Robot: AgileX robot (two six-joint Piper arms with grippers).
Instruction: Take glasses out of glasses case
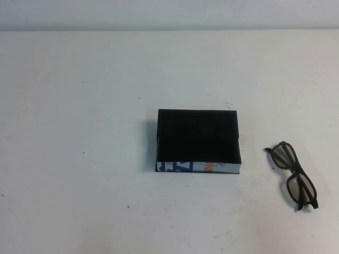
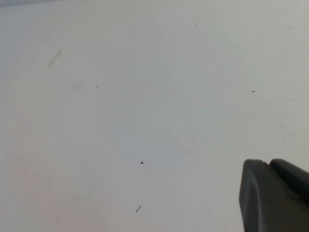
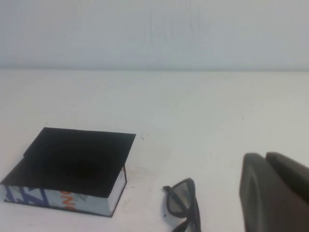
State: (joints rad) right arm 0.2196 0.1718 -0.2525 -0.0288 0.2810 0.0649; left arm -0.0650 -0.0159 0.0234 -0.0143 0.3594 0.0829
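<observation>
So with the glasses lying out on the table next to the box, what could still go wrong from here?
1. The glasses lie close to the table's right edge; a stray sweep by the right gripper, moving nearby, might knock them off.
2. The box looks dark inside, so judging it empty could be unreliable.
3. The left gripper sits over bare table, seeing neither item, so it offers little help.

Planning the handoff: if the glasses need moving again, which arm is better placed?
Probably the right: the glasses lie on the table right of the glasses case, and the right gripper views them; the left gripper sees only bare table.
</observation>
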